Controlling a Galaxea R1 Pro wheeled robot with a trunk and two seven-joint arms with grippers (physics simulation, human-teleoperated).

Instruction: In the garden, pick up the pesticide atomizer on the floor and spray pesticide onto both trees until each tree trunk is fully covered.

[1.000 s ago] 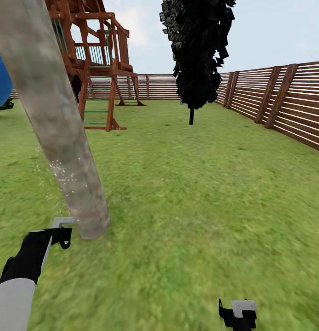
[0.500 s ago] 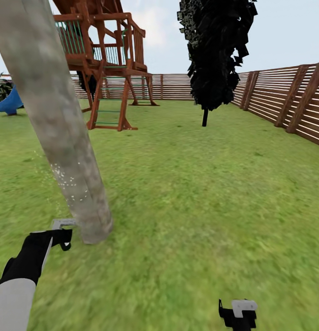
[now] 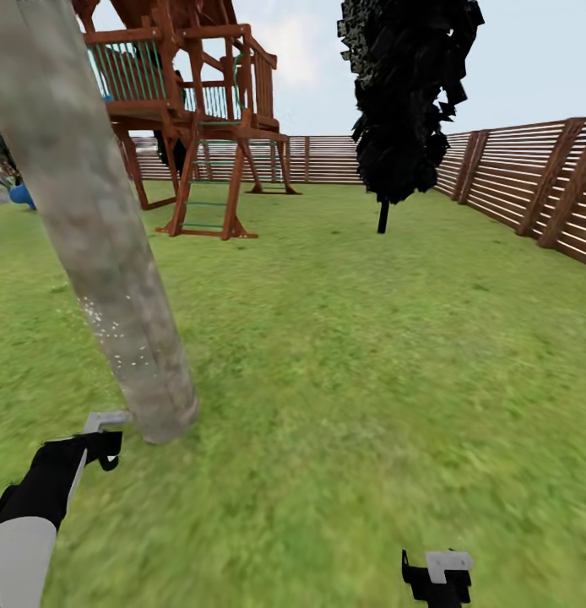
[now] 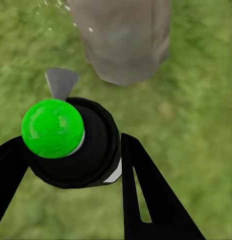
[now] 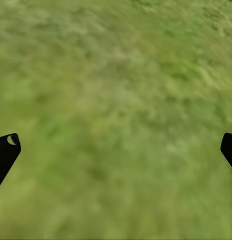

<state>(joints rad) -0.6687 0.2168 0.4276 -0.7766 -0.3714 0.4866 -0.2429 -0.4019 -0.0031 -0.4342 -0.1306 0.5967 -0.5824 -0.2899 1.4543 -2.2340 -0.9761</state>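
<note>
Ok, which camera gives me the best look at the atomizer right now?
Left wrist view: the atomizer sits close up between the left claw's fingers, black top and green spot clear, aimed at the trunk. In the head view it is hidden. The right wrist view faces grass.

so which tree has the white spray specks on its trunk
The thick pale grey-brown mottled trunk beside the left hand, speckled with white droplets low down. The black-foliage tree on its thin dark stem stands far back by the fence, unspeckled.
</note>
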